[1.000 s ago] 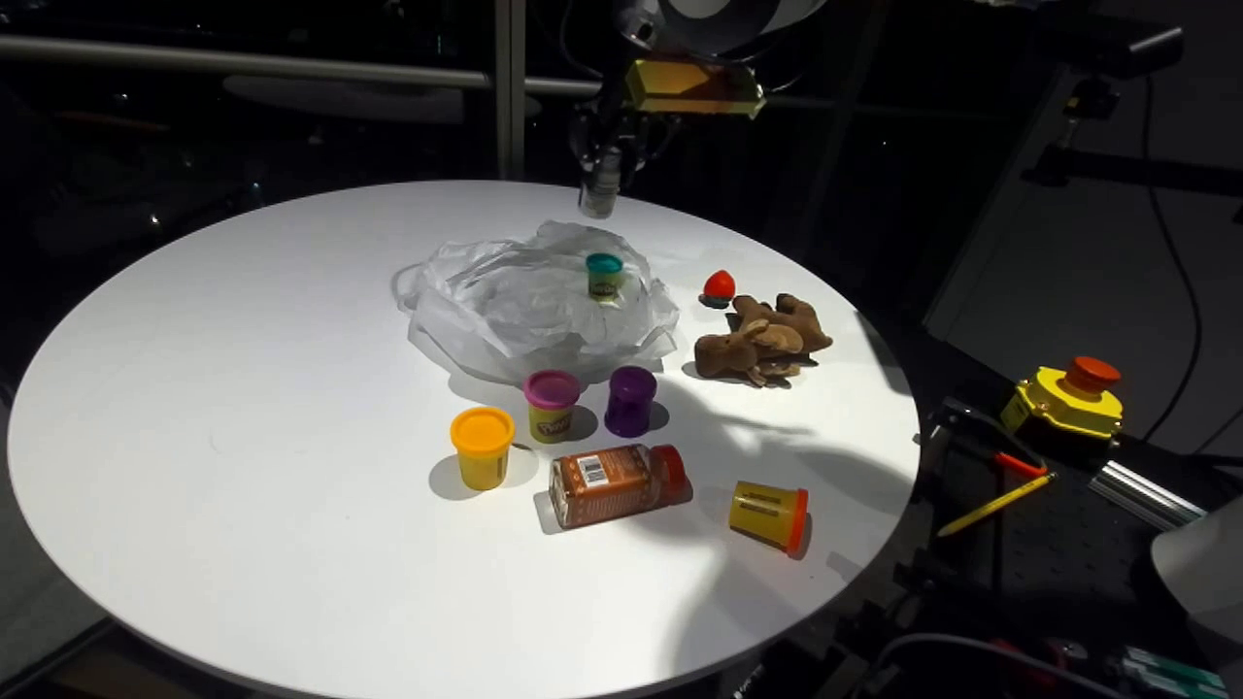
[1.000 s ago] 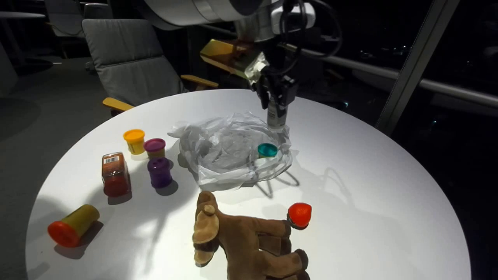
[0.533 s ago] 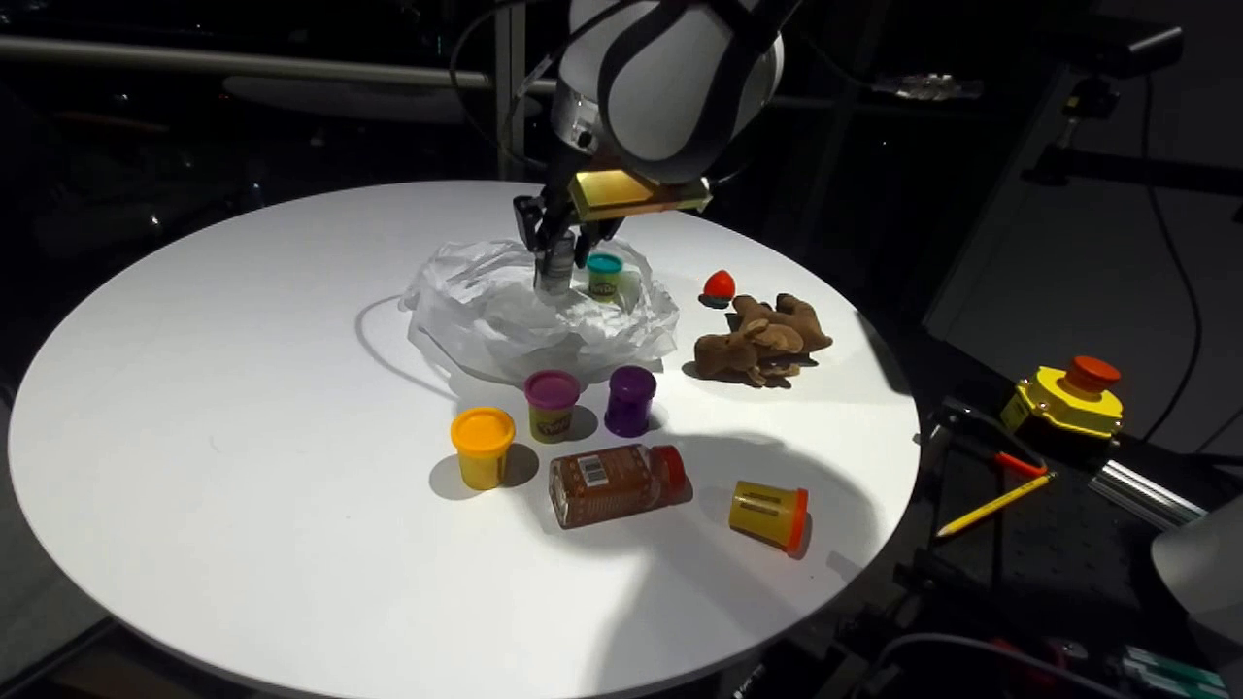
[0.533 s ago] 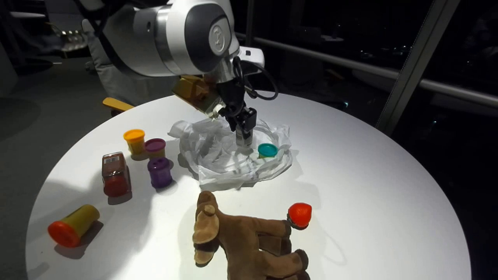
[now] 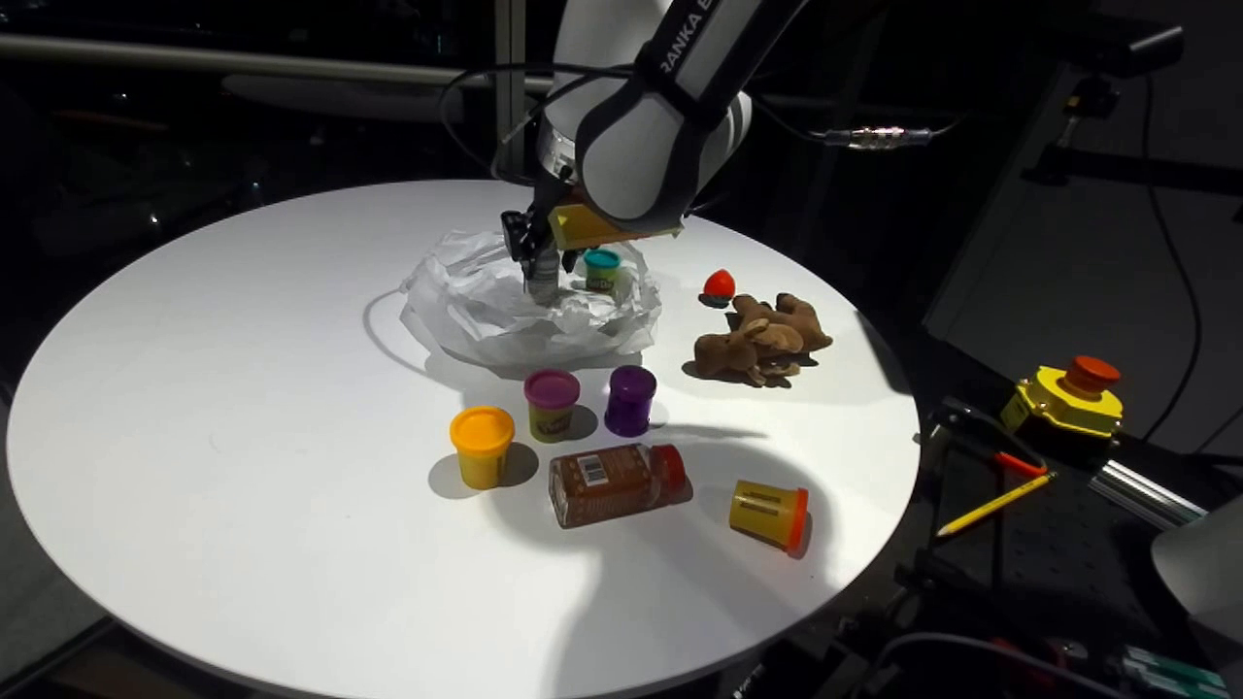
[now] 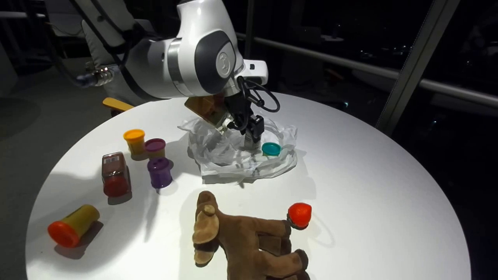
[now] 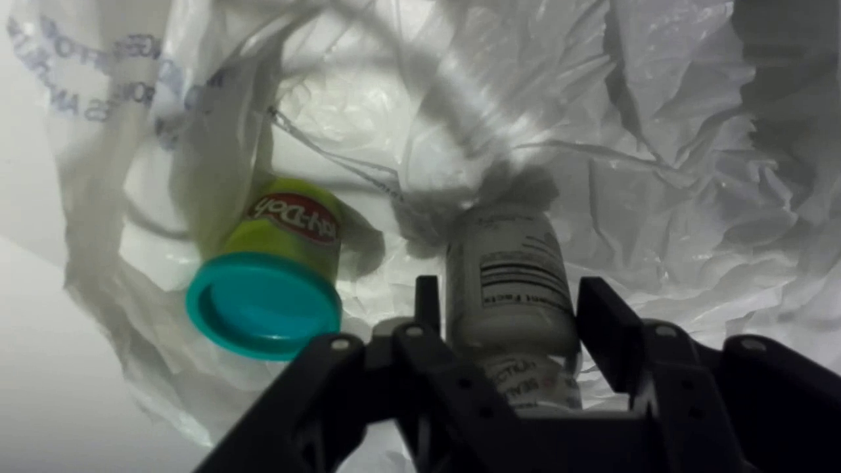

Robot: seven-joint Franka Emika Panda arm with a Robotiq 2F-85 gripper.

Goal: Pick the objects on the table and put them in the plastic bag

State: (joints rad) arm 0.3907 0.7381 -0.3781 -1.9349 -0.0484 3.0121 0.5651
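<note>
Round and white, the desk (image 5: 282,544) is partly shadowed. The end effector (image 7: 509,295) stands parted around the white bottle (image 7: 509,282), a slim gap showing on 1 side. The plastic bag (image 7: 657,217) spreads around the bottle and a teal-lidded cup (image 7: 266,305). Outside are a yellow cup (image 5: 483,449), a purple-lidded cup (image 5: 552,406), a purple cup (image 5: 630,403), a tipped orange-lidded cup (image 5: 764,513), a brown container (image 5: 607,483), a brown toy (image 5: 762,340) and a red piece (image 5: 719,285).

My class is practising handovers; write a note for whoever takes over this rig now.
Claw: astride the white bottle, within the plastic bag; gripping or not, unclear.
Done: teal-lidded tub in the bag.
Left: ensure the bottle is released, then bag from the table: yellow tub, magenta-lidded tub, purple tub, red-capped jar, tipped orange-lidded tub, brown plush toy, red piece.
</note>
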